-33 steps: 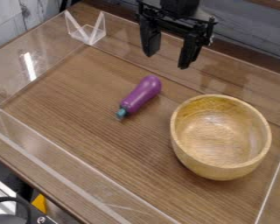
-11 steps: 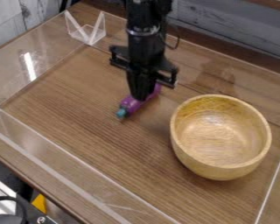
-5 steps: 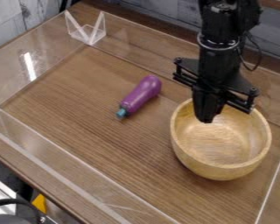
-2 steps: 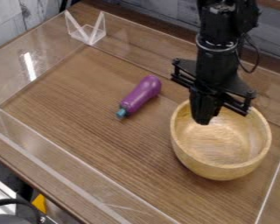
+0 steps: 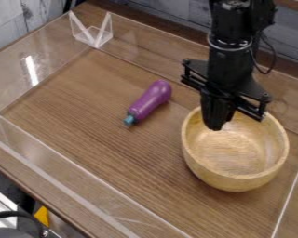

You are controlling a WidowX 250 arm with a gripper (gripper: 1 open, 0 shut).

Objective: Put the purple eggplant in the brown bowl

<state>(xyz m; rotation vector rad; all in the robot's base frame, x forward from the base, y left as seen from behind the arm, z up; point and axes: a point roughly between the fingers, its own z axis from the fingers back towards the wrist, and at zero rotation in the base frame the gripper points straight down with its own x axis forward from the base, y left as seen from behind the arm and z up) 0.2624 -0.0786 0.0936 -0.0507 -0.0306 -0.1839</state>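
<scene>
The purple eggplant point(image 5: 149, 100) lies flat on the wooden tabletop, its teal stem end pointing toward the front left. To its right stands the brown bowl point(image 5: 278, 147), wide, light-brown and holding nothing. My gripper point(image 5: 218, 121) hangs straight down over the bowl's left-rear part, its black fingers shut with nothing between them. It is well to the right of the eggplant and not touching it.
Clear plastic walls ring the wooden table point(image 5: 77, 121). A clear triangular stand point(image 5: 92, 30) sits at the back left. A dark wall runs behind the arm.
Over the last second the gripper has drifted slightly left above the bowl. Earlier it stood down at the eggplant, then came away without it; the eggplant lies where it lay.
</scene>
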